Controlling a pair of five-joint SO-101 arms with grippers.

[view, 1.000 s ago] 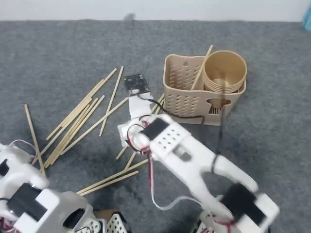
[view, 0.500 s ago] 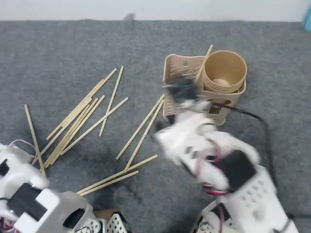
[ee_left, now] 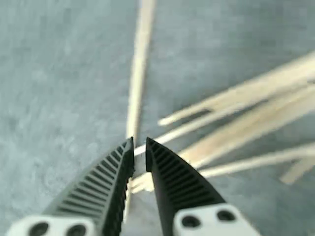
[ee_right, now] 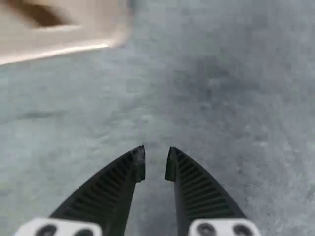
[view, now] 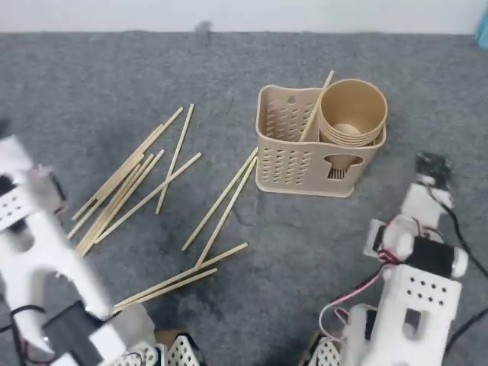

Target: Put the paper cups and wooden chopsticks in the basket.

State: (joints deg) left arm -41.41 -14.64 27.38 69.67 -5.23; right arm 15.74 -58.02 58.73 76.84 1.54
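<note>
the basket (view: 293,160) stands upright on the grey, felt-covered bench (view: 99,76), right of the middle in the high view. it has two compartments. the paper cups (view: 352,114) sit nested as one stack in the right compartment, mouth up. one chopstick (view: 316,107) leans in the left compartment, its upper end resting against the rim of the cups and poking out above it.

the other wooden chopsticks lie flat on the bench to the left of the basket. a loose bundle (view: 118,191) fans out well apart from it, with a single stick (view: 176,156) lying across its upper part. a pair (view: 225,200) runs diagonally, its upper ends just beside the basket's left wall. another pair (view: 179,278) lies lower down, nearer the arms.

the left arm (view: 34,229) stands at the left edge of the high view, beside the bundle. its wrist view shows the left claw (ee_left: 140,145) low over the bench with its jaws parted by only a narrow gap and nothing held between them. a lone chopstick (ee_left: 140,73) runs away from the tips on the bench below, and several crossing sticks (ee_left: 251,110) lie to one side.

the right arm (view: 415,274) is at the lower right, apart from the basket. the right claw (ee_right: 155,155) is slightly open and empty, over bare bench, with the blurred basket wall (ee_right: 59,29) farther off.
</note>
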